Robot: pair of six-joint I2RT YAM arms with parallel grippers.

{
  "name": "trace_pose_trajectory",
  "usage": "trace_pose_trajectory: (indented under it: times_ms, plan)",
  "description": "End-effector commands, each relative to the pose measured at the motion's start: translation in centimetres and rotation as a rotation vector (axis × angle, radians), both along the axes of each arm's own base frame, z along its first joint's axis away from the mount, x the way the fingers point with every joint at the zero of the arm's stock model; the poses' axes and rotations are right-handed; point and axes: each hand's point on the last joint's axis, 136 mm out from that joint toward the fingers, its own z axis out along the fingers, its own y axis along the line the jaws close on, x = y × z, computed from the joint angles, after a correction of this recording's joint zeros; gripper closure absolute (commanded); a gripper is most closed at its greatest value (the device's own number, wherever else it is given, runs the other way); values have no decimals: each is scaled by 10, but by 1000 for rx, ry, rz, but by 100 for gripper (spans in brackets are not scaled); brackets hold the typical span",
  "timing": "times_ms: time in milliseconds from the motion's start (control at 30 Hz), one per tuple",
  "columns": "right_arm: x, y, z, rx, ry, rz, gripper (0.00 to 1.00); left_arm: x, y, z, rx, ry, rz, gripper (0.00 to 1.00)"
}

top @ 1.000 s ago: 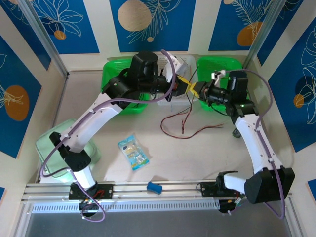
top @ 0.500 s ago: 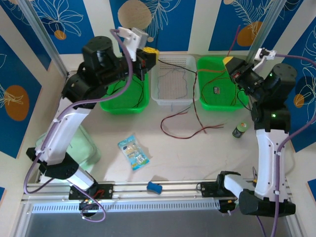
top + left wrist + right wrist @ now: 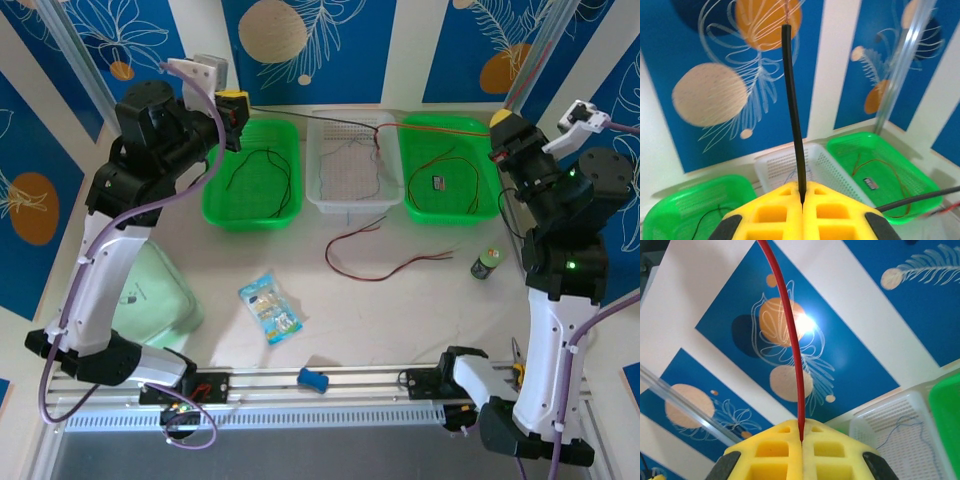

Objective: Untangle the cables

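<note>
Pinching shut on a thin black cable (image 3: 791, 100), the left jaws sit high beside the left green plastic basket (image 3: 250, 222). The right jaws, raised by the right green basket (image 3: 450, 216), clamp a thin red cable (image 3: 790, 325). Both cables stretch taut, meeting above the white mesh basket (image 3: 350, 207). 1 red-and-black wire (image 3: 372, 278) lies loose on the desk (image 3: 400, 330).

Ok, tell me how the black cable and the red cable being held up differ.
The black cable is pinched by the left end effector; the red cable by the right end effector. The black one runs toward the white basket from the left, the red from the right. Both are thin, taut and clamped in shut jaws.
</note>
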Motion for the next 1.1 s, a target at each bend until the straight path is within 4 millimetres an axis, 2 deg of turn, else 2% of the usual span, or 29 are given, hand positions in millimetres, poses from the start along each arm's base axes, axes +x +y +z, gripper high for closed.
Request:
trace_pose_trajectory:
  times_ms: [0,167,300,367,533,867,1067]
  plan:
    - [-15,-28,15,-89,-51,-178,100,15,42,-12,-4,48,158,100]
    - [-28,-46,24,-188,-86,-308,100,29,74,-33,-45,109,249,100]
    - [-35,-52,28,-242,-98,-358,100,36,95,-45,-92,139,304,100]
    - [-41,-64,28,-249,-91,-434,100,40,109,-52,-121,157,343,100]
    - [-57,-79,38,-285,-131,-549,100,42,141,-61,-196,152,433,100]
    - [-80,-99,52,-338,-163,-706,100,29,198,-61,-250,101,610,100]
    - [-79,-97,50,-371,-161,-699,100,14,240,-59,-320,38,734,100]
